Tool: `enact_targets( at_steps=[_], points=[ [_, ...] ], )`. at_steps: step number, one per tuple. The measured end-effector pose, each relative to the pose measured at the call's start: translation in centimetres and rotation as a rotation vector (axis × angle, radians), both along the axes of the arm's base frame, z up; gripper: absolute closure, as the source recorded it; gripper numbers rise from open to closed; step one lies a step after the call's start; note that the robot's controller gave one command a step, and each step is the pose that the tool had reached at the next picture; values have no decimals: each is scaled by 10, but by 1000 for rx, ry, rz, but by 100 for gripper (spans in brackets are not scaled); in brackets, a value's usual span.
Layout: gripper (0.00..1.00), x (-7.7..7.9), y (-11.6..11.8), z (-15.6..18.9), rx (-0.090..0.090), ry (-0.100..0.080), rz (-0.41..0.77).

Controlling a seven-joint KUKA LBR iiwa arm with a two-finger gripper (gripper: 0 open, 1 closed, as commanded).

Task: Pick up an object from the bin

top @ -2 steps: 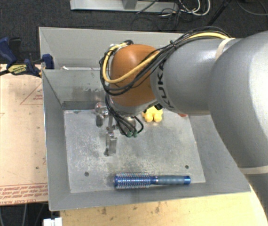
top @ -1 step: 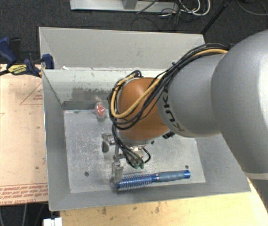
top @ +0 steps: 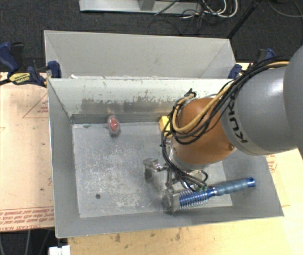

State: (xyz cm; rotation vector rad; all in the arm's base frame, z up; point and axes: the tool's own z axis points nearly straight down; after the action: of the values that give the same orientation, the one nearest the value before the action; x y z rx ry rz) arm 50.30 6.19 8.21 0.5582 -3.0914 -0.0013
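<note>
Camera view: the gripper [top: 161, 185] is low over the floor of the grey bin [top: 61, 158], in its front right part, under the arm's orange cover [top: 199, 132]. Its fingers [top: 151, 169] stand spread apart. A blue hairbrush [top: 212, 191] lies just beside it, bristle end next to the nearer finger, handle pointing right. A small reddish object [top: 113, 125] sits well apart by the back wall.

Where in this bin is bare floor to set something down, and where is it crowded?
The left half of the bin floor is bare, bordered by the left wall, the small red thing at the back wall and the gripper. The front right is crowded: the gripper sits right by the blue brush.
</note>
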Motion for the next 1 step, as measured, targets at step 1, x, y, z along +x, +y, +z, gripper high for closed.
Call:
enact_targets(
  at_steps=[1],
  points=[
    [0,-12,-10,89,0,-9,158]
  ],
)
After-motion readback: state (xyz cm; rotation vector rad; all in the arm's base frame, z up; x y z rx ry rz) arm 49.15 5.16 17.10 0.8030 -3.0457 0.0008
